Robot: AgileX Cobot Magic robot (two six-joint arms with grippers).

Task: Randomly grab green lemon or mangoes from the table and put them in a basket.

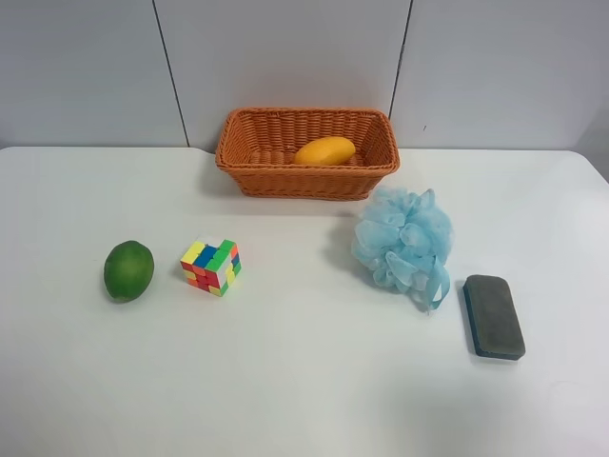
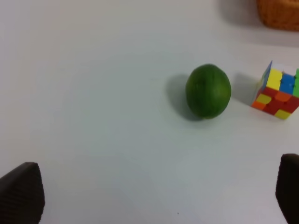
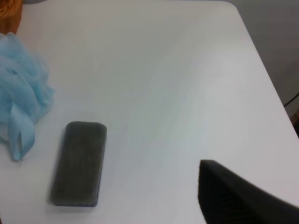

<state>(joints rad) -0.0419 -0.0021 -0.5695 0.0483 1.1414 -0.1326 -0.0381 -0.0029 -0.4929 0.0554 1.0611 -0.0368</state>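
Note:
The green lemon (image 1: 128, 270) lies on the white table (image 1: 304, 381) at the exterior high view's left, beside a multicoloured puzzle cube (image 1: 211, 266). The mango (image 1: 324, 150) lies inside the orange-brown wicker basket (image 1: 238, 162) at the back. No arm shows in the exterior high view. In the left wrist view the left gripper (image 2: 156, 186) is open and empty, with the green lemon (image 2: 208, 91) ahead of it and apart from it. In the right wrist view only one dark finger (image 3: 233, 191) of the right gripper shows, over bare table.
A light blue bath pouf (image 1: 404, 240) and a dark grey sponge block (image 1: 494, 316) lie at the exterior high view's right; both show in the right wrist view, the pouf (image 3: 21, 102) and the block (image 3: 79, 162). The cube (image 2: 279, 93) lies close beside the lemon.

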